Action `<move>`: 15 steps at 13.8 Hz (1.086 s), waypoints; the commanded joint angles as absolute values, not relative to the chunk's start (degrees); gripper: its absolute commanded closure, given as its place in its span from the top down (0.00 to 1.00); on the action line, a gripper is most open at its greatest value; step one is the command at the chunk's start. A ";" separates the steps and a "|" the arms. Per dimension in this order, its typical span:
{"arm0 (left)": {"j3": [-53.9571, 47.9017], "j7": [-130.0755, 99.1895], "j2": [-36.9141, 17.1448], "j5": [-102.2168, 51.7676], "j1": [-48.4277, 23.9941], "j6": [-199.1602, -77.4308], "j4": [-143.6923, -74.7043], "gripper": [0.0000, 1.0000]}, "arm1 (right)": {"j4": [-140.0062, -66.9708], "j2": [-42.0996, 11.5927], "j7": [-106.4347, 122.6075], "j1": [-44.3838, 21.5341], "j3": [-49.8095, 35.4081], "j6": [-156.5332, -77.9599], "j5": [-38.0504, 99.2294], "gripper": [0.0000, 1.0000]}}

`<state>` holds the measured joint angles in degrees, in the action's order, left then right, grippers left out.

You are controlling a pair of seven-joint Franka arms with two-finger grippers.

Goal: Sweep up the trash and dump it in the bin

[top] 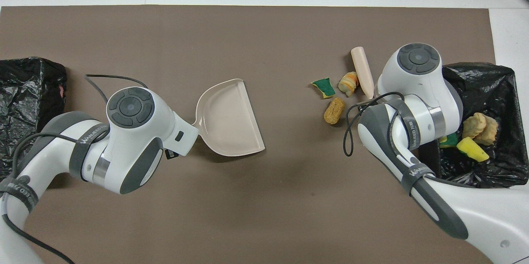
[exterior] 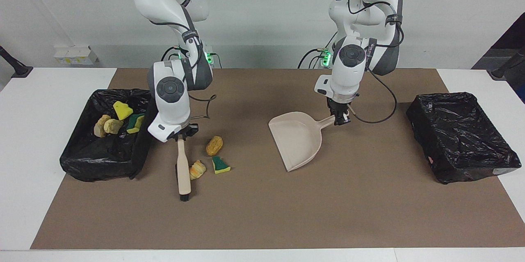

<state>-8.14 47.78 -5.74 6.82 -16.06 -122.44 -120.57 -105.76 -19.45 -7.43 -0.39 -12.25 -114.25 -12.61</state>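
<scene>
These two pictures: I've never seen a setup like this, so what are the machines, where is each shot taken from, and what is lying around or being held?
They are two white robot arms at a table. One picture looks at them from across the table; the other looks down from above their own end, so the sides are swapped.

The left gripper is shut on the handle of a beige dustpan resting on the brown mat. The right gripper is shut on a brush standing beside three loose scraps of trash: two tan lumps and a green-and-yellow sponge piece.

A black-lined bin at the right arm's end holds more scraps. A second bin sits at the left arm's end.
</scene>
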 commanded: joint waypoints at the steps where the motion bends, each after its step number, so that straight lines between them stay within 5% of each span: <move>1: -7.47 45.71 -4.22 6.06 -17.05 -124.72 -122.78 0.00 | -106.61 -19.16 -10.89 -3.42 -12.83 -114.00 -8.45 0.00; 15: -7.47 45.26 -4.31 6.06 -17.05 -124.72 -122.70 0.00 | -105.47 -15.56 -27.84 -26.18 -13.01 -114.08 8.70 0.00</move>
<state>-8.15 46.56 -5.65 6.68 -16.18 -122.95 -120.94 -105.12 -17.06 -25.71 -25.25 -13.00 -114.05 6.79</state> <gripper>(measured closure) 0.683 0.740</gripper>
